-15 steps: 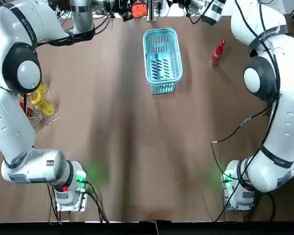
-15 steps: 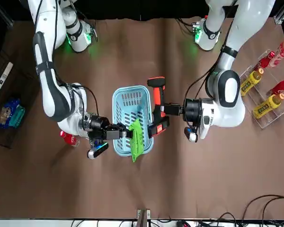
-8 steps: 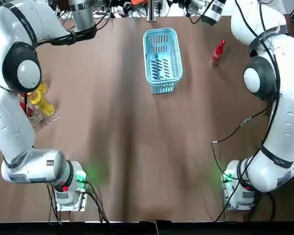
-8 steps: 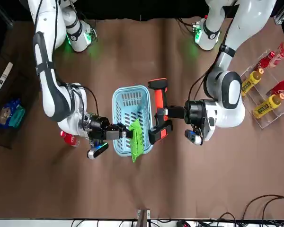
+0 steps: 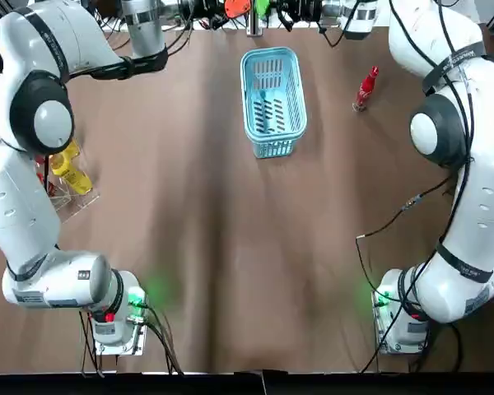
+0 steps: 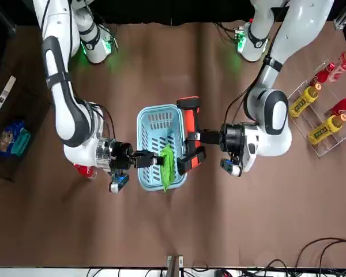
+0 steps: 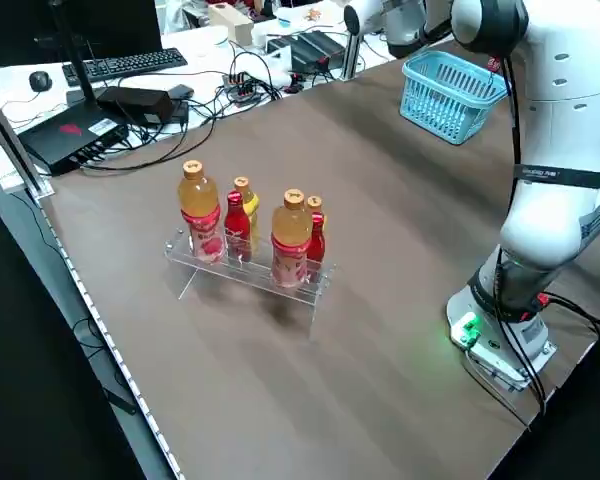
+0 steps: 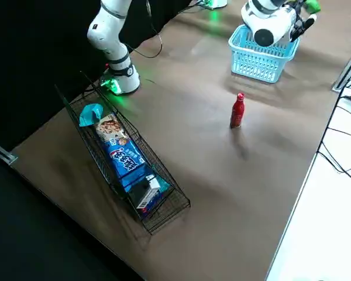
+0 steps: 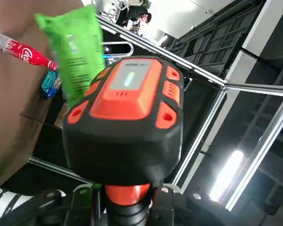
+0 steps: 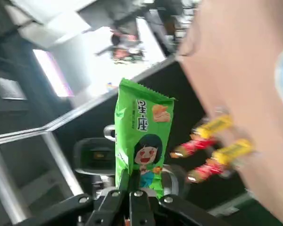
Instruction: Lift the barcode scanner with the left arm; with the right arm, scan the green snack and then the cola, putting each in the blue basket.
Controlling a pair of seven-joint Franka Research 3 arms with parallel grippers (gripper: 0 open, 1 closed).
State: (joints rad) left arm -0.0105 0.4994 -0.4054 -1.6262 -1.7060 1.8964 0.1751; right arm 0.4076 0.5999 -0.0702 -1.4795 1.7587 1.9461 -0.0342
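Green snack (image 6: 168,166) is hanging at the blue basket's (image 6: 143,135) end farthest from the arm bases, with the right gripper (image 6: 154,159) pinching its edge between clenched fingers. Compared with a second ago it is sitting slightly nearer the basket's middle and closer to the barcode scanner (image 6: 188,124). The left gripper (image 6: 204,137) is holding that scanner aloft along the basket's other long side, fingers clamping its handle, and is tilting it a little more toward the packet. Packet and scanner are now facing each other almost touching, so the first scan is probably happening or just finishing, and the drop into the basket is coming next. Whether the packet is hanging fully inside the basket's rim is hard to tell. The cola (image 5: 366,87) is standing upright on the worktop (image 6: 219,219), well apart from the basket on the right arm's side, not yet scanned
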